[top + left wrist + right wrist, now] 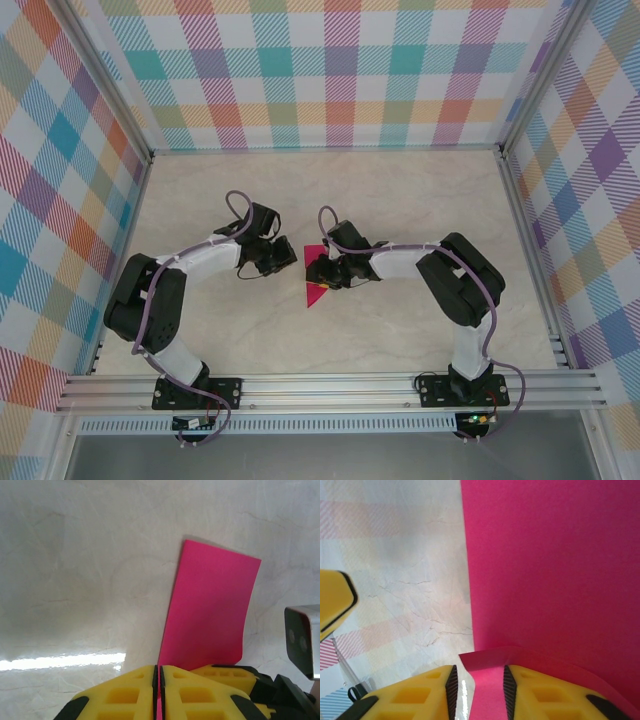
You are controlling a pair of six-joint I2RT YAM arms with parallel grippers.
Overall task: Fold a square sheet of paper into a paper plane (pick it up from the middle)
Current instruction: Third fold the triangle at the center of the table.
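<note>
The magenta sheet of paper (314,293) lies mid-table, folded in layers, with a pointed end toward the near edge. In the left wrist view the paper (212,610) rises as a tall panel beyond my left gripper (158,667), whose yellow jaws are pressed together in line with its left edge. My left gripper (291,254) sits just left of the paper. My right gripper (316,270) is over the paper. In its wrist view the jaws (479,672) stand apart with a creased flap of the paper (550,570) lying loose between them.
Pale marble tabletop (400,190) inside plaid walls, with a metal rail (330,385) along the near edge. The two grippers are close together: a right finger (225,672) shows behind my left jaws, and a left fingertip (335,600) shows left of the paper.
</note>
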